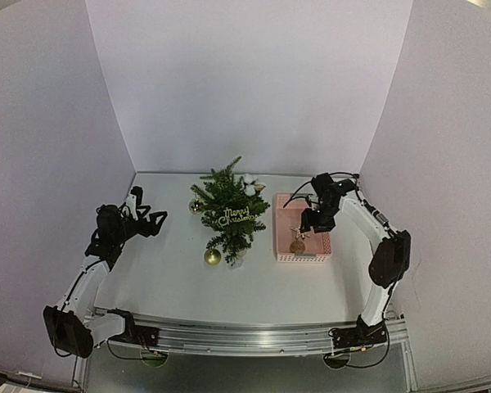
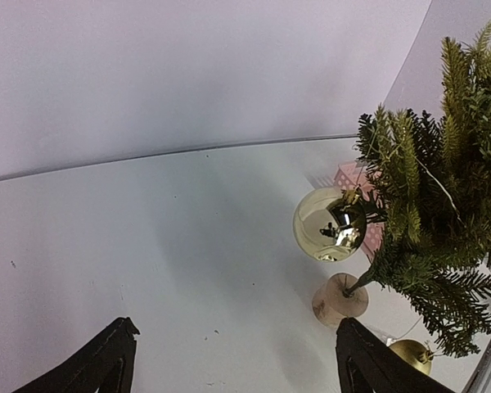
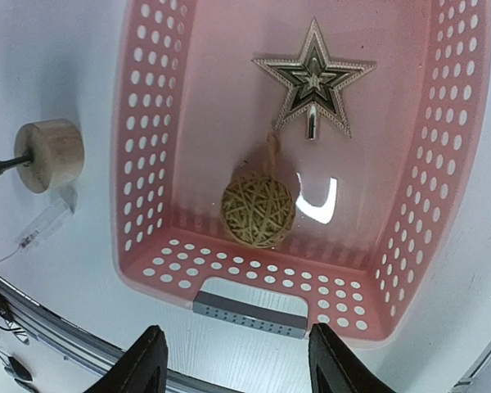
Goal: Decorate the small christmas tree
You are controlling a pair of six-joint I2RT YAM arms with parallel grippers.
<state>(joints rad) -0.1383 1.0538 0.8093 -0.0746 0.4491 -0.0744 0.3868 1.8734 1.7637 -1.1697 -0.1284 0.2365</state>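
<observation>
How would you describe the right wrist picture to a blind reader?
Seen from above, a pink perforated basket holds a glittery star and a twine ball. The right gripper hangs open at the bottom edge.

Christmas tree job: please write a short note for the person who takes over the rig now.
Left gripper: open, empty, left of the small christmas tree, apart from it.
Right gripper: open, empty, above the pink basket, which stands right of the tree.
Done: gold bauble and Merry Christmas sign hang on the tree.
Left: star and twine ball lie in the basket, not yet hung.
</observation>
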